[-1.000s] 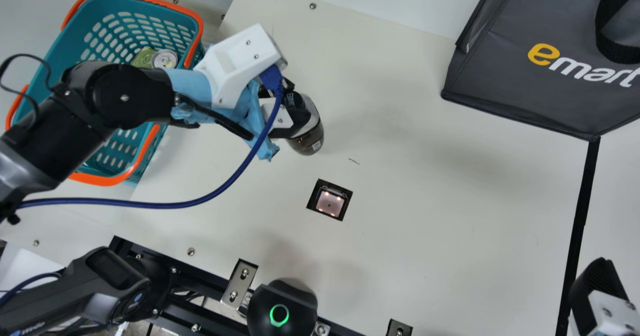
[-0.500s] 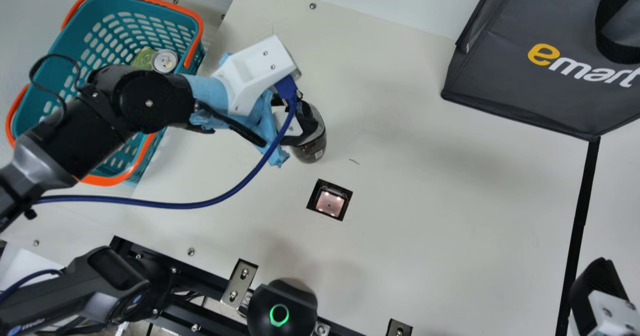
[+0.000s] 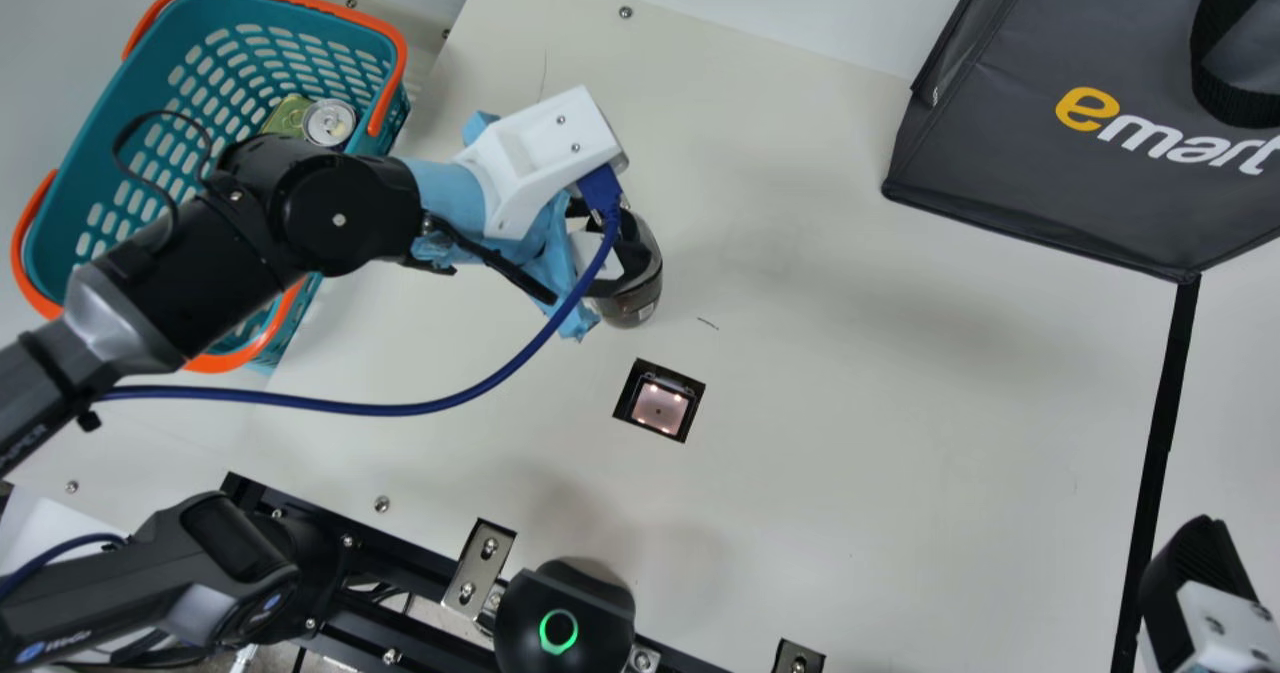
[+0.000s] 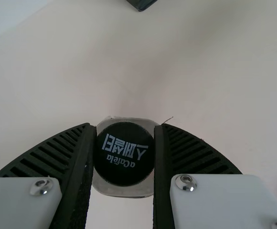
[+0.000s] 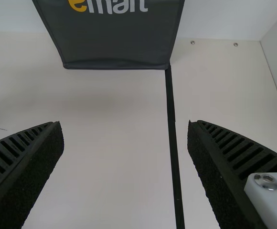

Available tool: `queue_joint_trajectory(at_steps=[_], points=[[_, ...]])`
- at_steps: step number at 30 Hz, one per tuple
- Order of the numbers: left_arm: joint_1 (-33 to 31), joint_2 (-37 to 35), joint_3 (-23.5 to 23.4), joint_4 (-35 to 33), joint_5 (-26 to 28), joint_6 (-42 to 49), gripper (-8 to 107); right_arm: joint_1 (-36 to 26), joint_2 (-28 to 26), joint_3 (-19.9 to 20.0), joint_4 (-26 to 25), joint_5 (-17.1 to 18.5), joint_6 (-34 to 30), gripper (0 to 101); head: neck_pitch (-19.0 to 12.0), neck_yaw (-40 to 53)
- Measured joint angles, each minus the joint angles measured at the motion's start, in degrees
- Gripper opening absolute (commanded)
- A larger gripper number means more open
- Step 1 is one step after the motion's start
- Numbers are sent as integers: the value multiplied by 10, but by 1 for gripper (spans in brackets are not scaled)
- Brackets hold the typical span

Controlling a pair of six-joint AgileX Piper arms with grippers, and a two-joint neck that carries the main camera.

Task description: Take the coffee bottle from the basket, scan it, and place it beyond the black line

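Note:
In the main view, my left gripper [image 3: 618,243] is shut on the dark coffee bottle [image 3: 640,288], just above and left of the lit scanner window [image 3: 660,405]. The left wrist view has the bottle's black cap [image 4: 124,153] between the two fingers of the left gripper [image 4: 124,157]. My right gripper [image 3: 1195,578] is at the main view's lower right, beside the black line [image 3: 1160,433]. In the right wrist view the right gripper [image 5: 125,138] stands open with nothing between its fingers, and the black line [image 5: 172,124] runs beyond them.
The teal basket [image 3: 75,183] with orange handles holds a can [image 3: 329,123] and a green item [image 3: 287,114]. A dark grey bag [image 3: 1020,153] stands at the upper right. Part of my left arm and a round black device [image 3: 565,613] sit along the near edge.
My left arm has moved right and slightly down in the main view, away from the basket and nearer the scanner window, carrying the bottle. The right gripper has kept still.

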Motion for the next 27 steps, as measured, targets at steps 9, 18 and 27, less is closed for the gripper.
queue_joint_trajectory(at_steps=[9,18,27], points=[[-7,10,-4,11,-3,-2,10,0,0,0,0,0,0,91,0,0],[-10,13,-6,14,-6,-1,10,0,0,0,0,0,0,91,0,0],[-10,15,-6,14,-7,0,16,0,0,0,0,1,0,91,0,0]])
